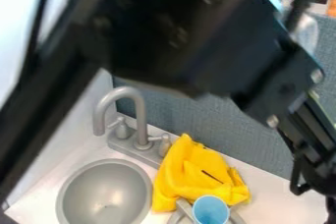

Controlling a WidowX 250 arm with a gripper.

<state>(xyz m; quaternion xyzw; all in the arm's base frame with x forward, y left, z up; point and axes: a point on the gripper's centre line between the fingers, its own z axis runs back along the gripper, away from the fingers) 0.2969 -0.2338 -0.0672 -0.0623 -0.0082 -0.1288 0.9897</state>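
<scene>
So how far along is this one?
Nothing clearly looks finished: the yellow cloth lies bunched beside the sink, not neatly folded, and the blue cup sits at its near edge, outside the basin. In hand: can't tell; the arm spans the top and comes down at the right, off to the side of both. What's left can't be settled from this.

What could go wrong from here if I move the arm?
The arm crosses much of the camera view, so it may hide an obstacle behind it.

The yellow cloth lies close beside a faucet handle; dragging the cloth that way might catch it.

The blue cup sits right by the cloth's lower edge, so a tug on the cloth could shift or tip it.
</scene>
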